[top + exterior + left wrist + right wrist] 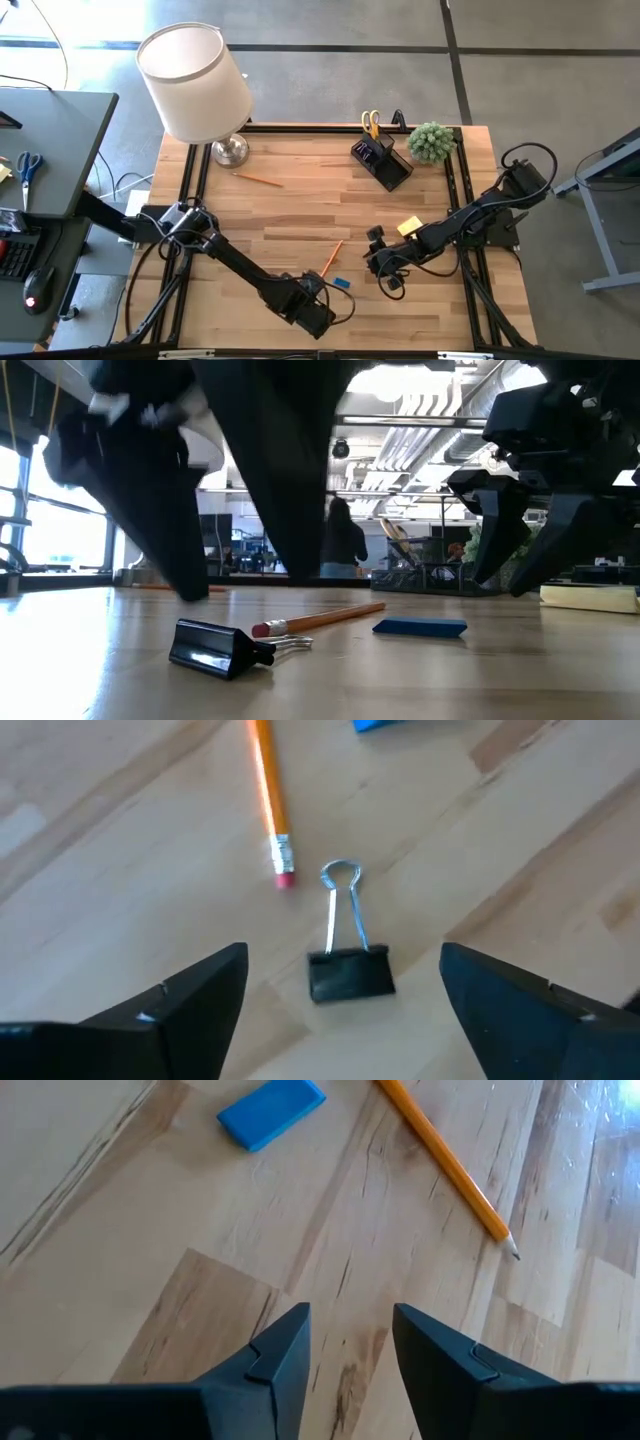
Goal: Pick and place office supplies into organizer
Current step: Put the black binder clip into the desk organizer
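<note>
Your left gripper (340, 1010), fingers wide open, frames the binder clip (348, 972) at lower centre; light, stiff, slippery, so pinch its black body; right gripper (350, 1345) empty, part-open

Beneath my jaws the table (120, 840) is pale planked wood, faintly glossy. The binder clip (350, 975) looks black-painted metal with bright wire handles — the blue eraser (270, 1112) matt, the pencil (445, 1165) smooth orange-painted.

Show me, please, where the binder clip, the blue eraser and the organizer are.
binder clip (350, 975), left wrist view, black body.
blue eraser (271, 1112), right wrist view, top face.
organizer (395, 172), high view, low tray's rim.
</note>
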